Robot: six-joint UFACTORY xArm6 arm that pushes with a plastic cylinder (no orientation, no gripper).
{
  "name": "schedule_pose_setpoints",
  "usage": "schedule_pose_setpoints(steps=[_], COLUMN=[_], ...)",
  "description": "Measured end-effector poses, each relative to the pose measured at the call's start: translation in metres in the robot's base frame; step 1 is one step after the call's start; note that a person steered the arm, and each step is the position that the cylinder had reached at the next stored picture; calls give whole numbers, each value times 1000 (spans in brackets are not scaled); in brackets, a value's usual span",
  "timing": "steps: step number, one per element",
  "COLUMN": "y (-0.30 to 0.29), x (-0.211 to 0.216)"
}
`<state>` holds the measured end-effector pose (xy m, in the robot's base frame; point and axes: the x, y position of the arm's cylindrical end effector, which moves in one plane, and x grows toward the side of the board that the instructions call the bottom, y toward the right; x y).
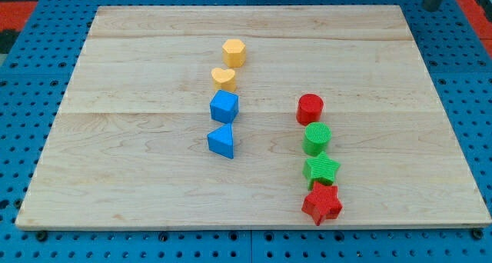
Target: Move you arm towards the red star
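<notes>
The red star (pixel 321 204) lies near the bottom edge of the wooden board (pixel 138 178), right of centre. It touches a green star (pixel 321 171) just above it. My tip (pixel 434 8) shows as a dark rod end at the view's top right corner, beyond the board's top right edge. It is far from the red star, up and to the right of it, and touches no block.
Above the green star stand a green cylinder (pixel 316 138) and a red cylinder (pixel 310 108) in a column. Left of centre is another column: a yellow hexagonal block (pixel 234 52), a yellow heart (pixel 224 79), a blue cube-like block (pixel 224 107), a blue wedge (pixel 222 141).
</notes>
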<state>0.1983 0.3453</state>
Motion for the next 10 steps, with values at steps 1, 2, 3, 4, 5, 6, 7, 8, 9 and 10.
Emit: schedule_pose_setpoints(steps=[1,2,3,4,5,6,7,8,9,10], y=[0,0,0,-16,-31,-39,-68,-103,-118,-169], x=[2,2,47,133,212,291,368,419,420,420])
